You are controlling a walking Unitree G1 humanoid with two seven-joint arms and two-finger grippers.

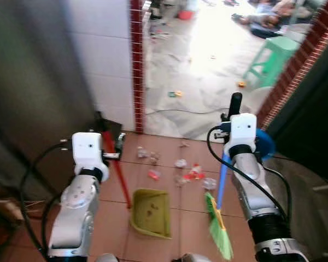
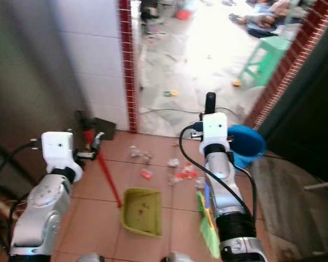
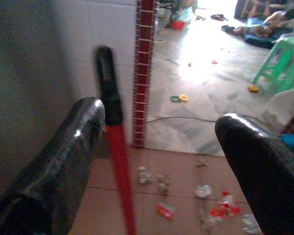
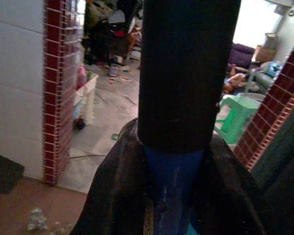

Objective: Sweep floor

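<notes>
Gripping broom (image 1: 220,215), right gripper (image 1: 232,117), dustpan (image 1: 151,212) beside litter (image 1: 192,174)

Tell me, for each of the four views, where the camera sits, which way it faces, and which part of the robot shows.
Left eye view: head, looking down at the tiled floor; both silver arms, dustpan, litter.
Right eye view: same head, same scene; broom.
Left wrist view: along the left gripper, open around the red handle.
Right wrist view: along the right gripper, shut on the broom handle.
Shared: brick doorpost and green stool.
</notes>
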